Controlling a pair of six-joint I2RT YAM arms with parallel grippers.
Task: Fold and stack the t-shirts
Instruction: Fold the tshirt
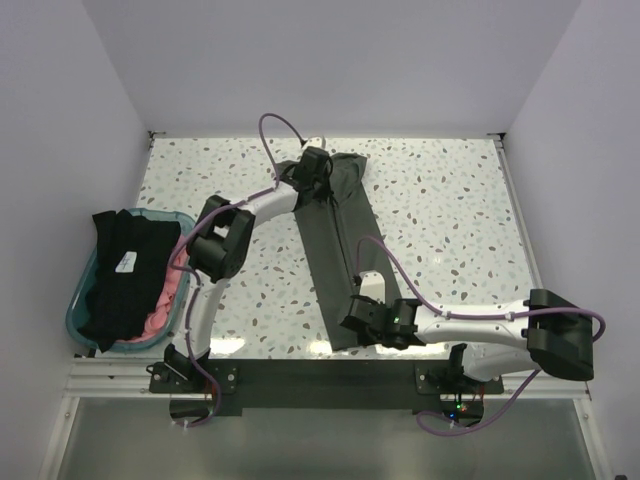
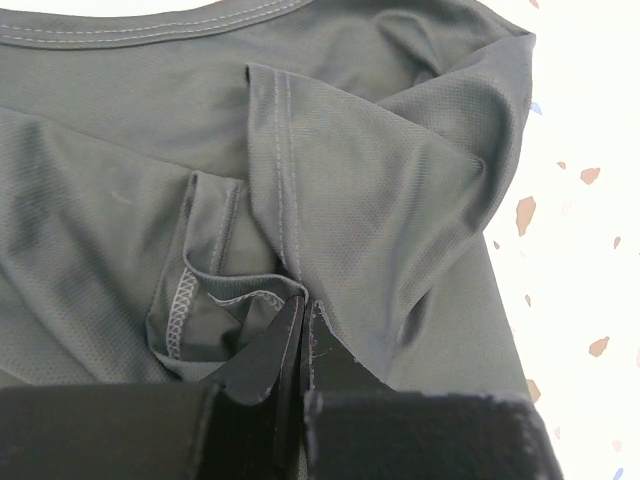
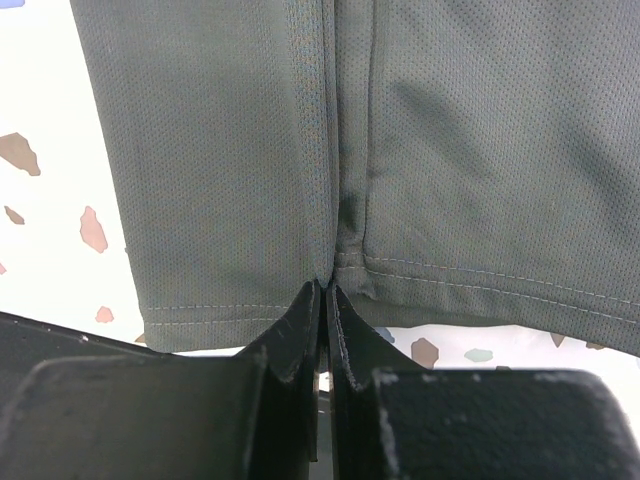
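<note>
The dark olive-green t-shirt (image 1: pixel 340 240) lies on the table as a long narrow strip running from far to near. My left gripper (image 1: pixel 315 165) is at its far, collar end, shut on a fold of sleeve cloth (image 2: pixel 303 300); the collar seam (image 2: pixel 150 30) shows beyond it. At the near end my right gripper (image 1: pixel 350 325) is shut on the hem (image 3: pixel 325 285), where two stitched edges of the shirt (image 3: pixel 220 150) meet. The black t-shirt (image 1: pixel 120 280) and the pink t-shirt (image 1: pixel 170 295) lie bunched in the tub at the left.
A teal plastic tub (image 1: pixel 75 300) stands at the table's left edge, beside the left arm's base. White walls close off the far and side edges. The speckled tabletop (image 1: pixel 450 230) lies to the right of the shirt.
</note>
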